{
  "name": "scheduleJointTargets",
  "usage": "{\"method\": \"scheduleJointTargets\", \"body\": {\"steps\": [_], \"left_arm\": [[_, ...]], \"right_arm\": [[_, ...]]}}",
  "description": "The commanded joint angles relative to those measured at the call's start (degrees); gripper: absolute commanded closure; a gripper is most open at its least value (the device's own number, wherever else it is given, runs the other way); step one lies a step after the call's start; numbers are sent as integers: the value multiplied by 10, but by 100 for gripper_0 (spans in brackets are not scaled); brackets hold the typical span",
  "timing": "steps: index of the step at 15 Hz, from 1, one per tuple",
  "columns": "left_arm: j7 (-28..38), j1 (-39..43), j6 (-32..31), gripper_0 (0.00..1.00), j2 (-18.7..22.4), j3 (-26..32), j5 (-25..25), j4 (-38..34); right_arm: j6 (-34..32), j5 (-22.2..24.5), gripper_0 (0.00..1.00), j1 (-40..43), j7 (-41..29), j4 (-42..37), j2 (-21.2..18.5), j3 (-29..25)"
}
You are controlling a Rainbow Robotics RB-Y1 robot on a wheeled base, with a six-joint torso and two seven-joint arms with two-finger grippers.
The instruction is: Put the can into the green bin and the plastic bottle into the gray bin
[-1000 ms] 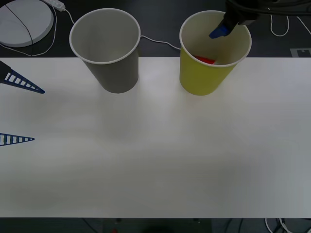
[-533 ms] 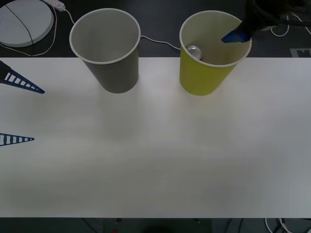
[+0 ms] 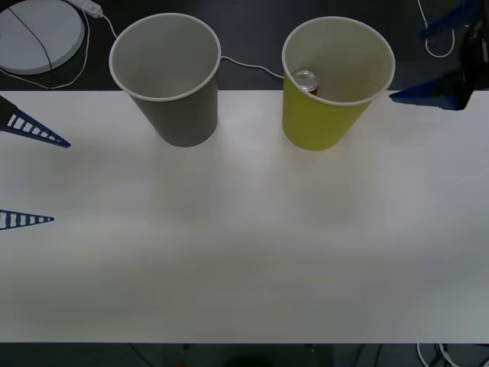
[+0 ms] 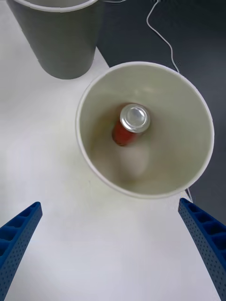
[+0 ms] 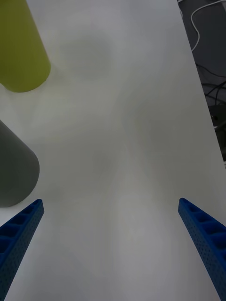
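Note:
The can (image 3: 306,80) rests inside the green bin (image 3: 325,122), leaning against its wall with the silver end (image 4: 134,117) up. To the right of this bin, my right gripper (image 3: 406,65) hangs open, holding nothing; in the right wrist view the right gripper (image 4: 109,203) looks down into the green bin (image 4: 179,155). The gray bin (image 3: 179,115) stands upright to the left of the green one, with nothing visible inside. My left gripper (image 3: 61,182) is parked open at the table's left edge. The plastic bottle is out of view.
The white table (image 3: 244,252) stretches wide in front of both bins. A white round disc (image 3: 38,30) and thin cables (image 3: 248,65) lie on the dark floor behind the table. The left wrist view shows the green bin (image 5: 21,51) and gray bin (image 5: 14,174) side by side.
My right gripper has drawn back from over the green bin to its right side. The can, falling a second ago, now rests inside. The left arm has not moved.

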Motion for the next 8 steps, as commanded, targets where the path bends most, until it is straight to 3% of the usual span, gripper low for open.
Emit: {"method": "scheduleJointTargets", "body": {"steps": [1, 8], "left_arm": [[0, 0, 0, 0, 0, 0, 0, 0], [0, 0, 0, 0, 0, 0, 0, 0]], "right_arm": [[0, -13, 0, 95, 21, -70, -4, -72], [29, -102, 0, 296, 222, -97, -3, -198]]}}
